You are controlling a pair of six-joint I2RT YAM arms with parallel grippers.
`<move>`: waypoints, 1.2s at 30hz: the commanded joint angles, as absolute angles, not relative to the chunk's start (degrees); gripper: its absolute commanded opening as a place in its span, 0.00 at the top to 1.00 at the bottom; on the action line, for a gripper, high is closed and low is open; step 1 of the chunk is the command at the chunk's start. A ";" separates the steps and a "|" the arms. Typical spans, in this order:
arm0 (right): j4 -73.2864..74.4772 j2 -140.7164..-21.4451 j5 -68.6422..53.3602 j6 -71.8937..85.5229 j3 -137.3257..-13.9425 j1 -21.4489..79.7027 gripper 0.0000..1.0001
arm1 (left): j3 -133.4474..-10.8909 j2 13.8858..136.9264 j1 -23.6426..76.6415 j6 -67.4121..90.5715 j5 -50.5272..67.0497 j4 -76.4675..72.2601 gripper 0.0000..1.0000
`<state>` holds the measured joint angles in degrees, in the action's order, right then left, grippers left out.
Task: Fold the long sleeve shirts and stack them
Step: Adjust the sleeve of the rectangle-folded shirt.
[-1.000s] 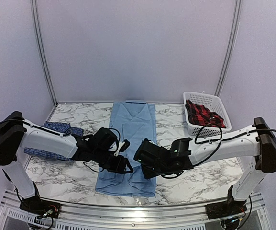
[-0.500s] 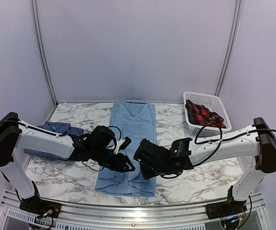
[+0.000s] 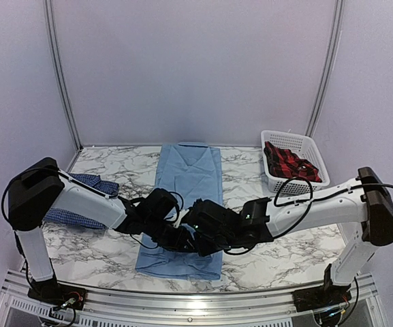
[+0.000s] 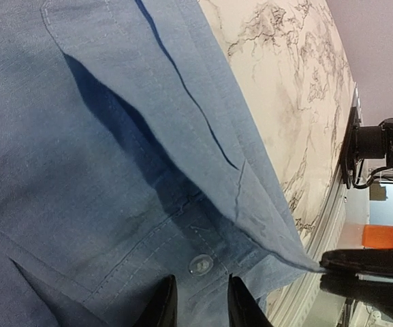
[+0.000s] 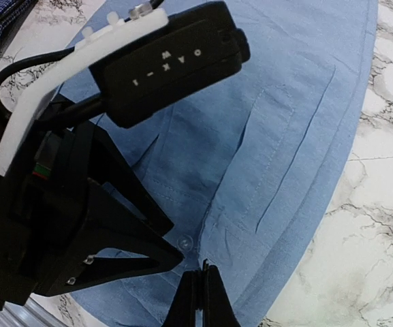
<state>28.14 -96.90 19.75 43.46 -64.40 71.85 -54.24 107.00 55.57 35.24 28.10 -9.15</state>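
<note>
The light blue shirt [image 3: 189, 170] lies flat and lengthwise on the middle of the marble table, folded narrow. Both grippers meet over its near part. My left gripper [image 4: 199, 300] is down on the cloth, its fingers a little apart astride a clear button [image 4: 201, 263], with flat cloth between them. My right gripper [image 5: 201, 272] is shut on a lifted edge of this shirt [image 5: 285, 102], right next to the left gripper's fingers [image 5: 172, 253]. That raised flap [image 4: 264, 197] runs to the right fingertips [image 4: 342, 261]. The dark blue checked shirt [image 3: 80, 182] lies folded at the left.
A white basket [image 3: 285, 134] holding a red plaid cloth [image 3: 288, 163] stands at the back right. The table's metal front rail [image 3: 196, 293] runs just below the shirt's near hem. Both arms cross the middle of the table.
My left gripper has slid right along the shirt's near part until it is beside the right gripper, and its jaws have narrowed. The right arm has barely shifted.
</note>
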 commanded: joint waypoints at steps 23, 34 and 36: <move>-3.69 -86.54 -6.93 38.10 -48.92 50.39 0.52 | -52.12 87.88 40.45 33.84 10.82 6.02 0.76; -10.74 -113.32 -23.38 33.02 -74.38 31.47 0.82 | -79.54 112.17 34.27 29.64 18.72 3.52 0.85; -10.40 -117.15 -23.88 32.73 -79.08 29.80 0.82 | -85.16 116.49 33.52 29.28 19.26 3.52 0.86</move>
